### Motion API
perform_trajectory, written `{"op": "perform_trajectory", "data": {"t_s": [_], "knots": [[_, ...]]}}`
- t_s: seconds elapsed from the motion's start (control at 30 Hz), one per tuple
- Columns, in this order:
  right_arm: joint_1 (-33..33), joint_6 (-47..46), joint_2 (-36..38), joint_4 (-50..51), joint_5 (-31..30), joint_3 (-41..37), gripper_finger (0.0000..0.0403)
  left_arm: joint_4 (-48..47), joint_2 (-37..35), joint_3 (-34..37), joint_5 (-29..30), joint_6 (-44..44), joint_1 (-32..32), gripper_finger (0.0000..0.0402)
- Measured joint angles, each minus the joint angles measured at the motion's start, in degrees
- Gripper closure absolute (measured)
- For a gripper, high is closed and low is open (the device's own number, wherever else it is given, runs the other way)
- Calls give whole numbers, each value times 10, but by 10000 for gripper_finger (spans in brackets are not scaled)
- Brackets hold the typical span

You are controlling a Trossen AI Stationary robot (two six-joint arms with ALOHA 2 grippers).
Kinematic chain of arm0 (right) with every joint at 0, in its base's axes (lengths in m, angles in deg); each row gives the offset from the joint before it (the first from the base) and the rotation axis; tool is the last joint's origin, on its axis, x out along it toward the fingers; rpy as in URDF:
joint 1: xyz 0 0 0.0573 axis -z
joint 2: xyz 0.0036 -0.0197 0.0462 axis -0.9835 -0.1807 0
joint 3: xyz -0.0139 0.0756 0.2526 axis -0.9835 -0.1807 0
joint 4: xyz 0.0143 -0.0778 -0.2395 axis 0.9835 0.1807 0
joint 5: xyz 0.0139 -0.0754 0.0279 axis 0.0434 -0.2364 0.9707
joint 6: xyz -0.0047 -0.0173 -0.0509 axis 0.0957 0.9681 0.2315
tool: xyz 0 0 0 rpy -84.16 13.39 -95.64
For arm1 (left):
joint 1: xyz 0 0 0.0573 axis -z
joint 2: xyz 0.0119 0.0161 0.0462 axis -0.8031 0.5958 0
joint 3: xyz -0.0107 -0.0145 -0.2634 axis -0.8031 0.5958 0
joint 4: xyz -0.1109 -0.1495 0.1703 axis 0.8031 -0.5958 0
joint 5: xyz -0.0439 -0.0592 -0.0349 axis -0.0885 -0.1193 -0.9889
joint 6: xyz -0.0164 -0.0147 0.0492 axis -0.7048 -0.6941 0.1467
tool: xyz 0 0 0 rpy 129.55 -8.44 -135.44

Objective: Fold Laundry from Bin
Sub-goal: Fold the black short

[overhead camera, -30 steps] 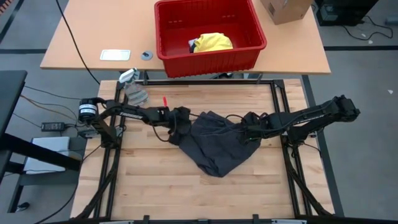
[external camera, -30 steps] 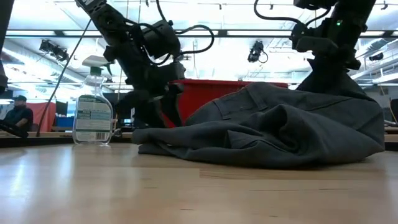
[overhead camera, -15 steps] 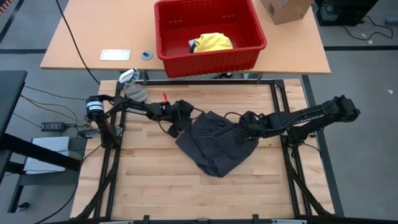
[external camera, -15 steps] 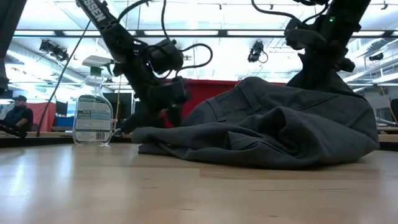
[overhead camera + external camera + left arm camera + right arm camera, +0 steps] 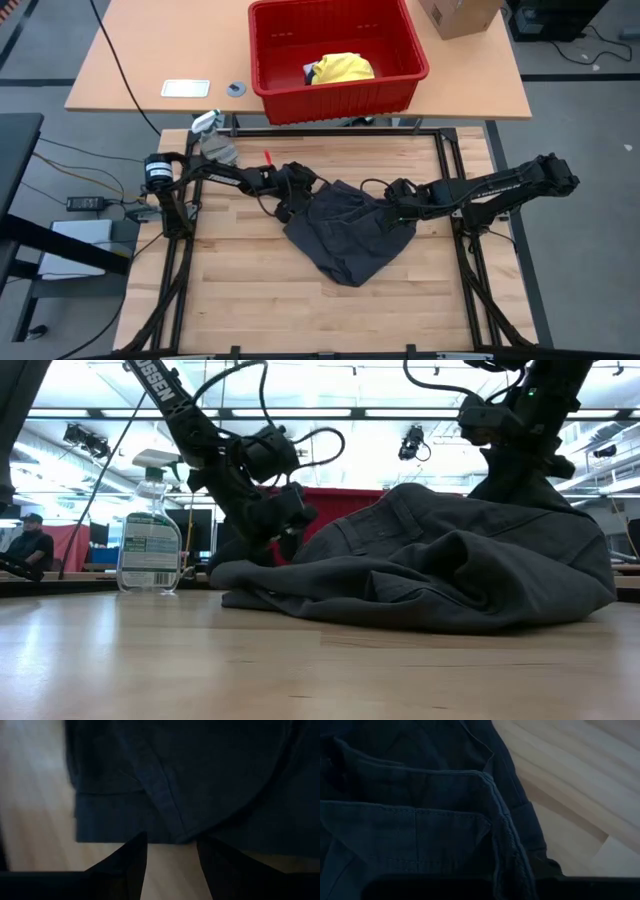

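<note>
High view: dark grey garment (image 5: 345, 230) between left gripper (image 5: 300, 196), right gripper (image 5: 398, 208).

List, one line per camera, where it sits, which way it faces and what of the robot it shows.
High: overhead, slanting down; both arms, grey garment, red bin.
Low: table height, level; both arms above the garment.
Left wrist: left gripper at the garment's hem.
Right wrist: garment seams, table; fingers barely visible.
All four show the garment.

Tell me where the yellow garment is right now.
In the high view, the yellow garment lies inside the red bin on the far table, beyond the dark grey garment spread between both arms.
</note>
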Motion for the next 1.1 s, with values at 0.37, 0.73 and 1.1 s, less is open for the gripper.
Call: {"op": "perform_trajectory", "data": {"t_s": [0.37, 0.73, 1.1], "knots": [[0, -11, 0, 1, 4, 0, 384, 37, 9, 0, -7, 29, 23, 265], [20, -39, 0, 63, -27, 0, 384, -144, -48, -46, 10, -175, 25, 389], [36, 89, 25, -32, -28, 87, 384, -585, -183, -242, -121, -587, -7, 394]]}}
